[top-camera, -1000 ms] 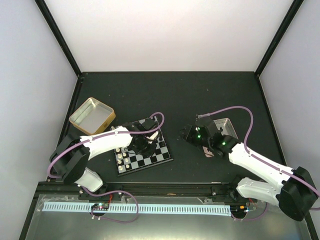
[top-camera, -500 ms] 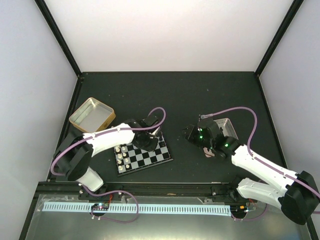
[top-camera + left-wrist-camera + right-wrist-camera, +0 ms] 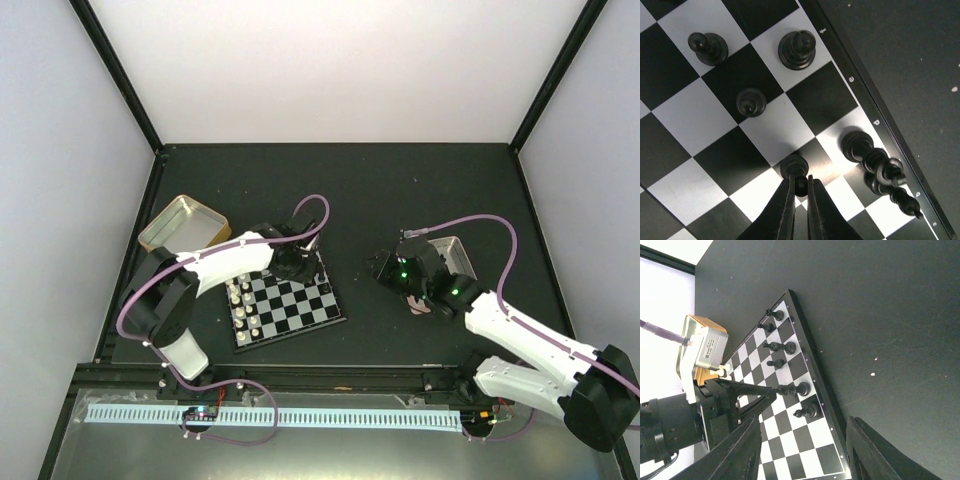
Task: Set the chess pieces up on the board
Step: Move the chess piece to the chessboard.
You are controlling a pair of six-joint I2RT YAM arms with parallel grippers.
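Observation:
The board (image 3: 290,305) lies in front of the left arm. Cream-white chess pieces (image 3: 240,300) stand along its left side and black ones (image 3: 322,285) near its right side. My left gripper (image 3: 297,262) is over the board's far right part. In the left wrist view it (image 3: 799,184) is shut on the head of a black pawn (image 3: 794,166), whose base is at a dark square one row in from the rim. Other black pieces (image 3: 796,49) stand nearby. My right gripper (image 3: 385,270) hangs open right of the board, holding nothing (image 3: 805,420).
A gold square tin (image 3: 180,225) sits at the back left of the board. A silver tin (image 3: 452,250) lies behind the right arm. Black table surface (image 3: 880,315) stretches to the right of the board's rim.
My left gripper has carried the black pawn from the middle of the board toward its far right part. The right arm has shifted slightly and stays open.

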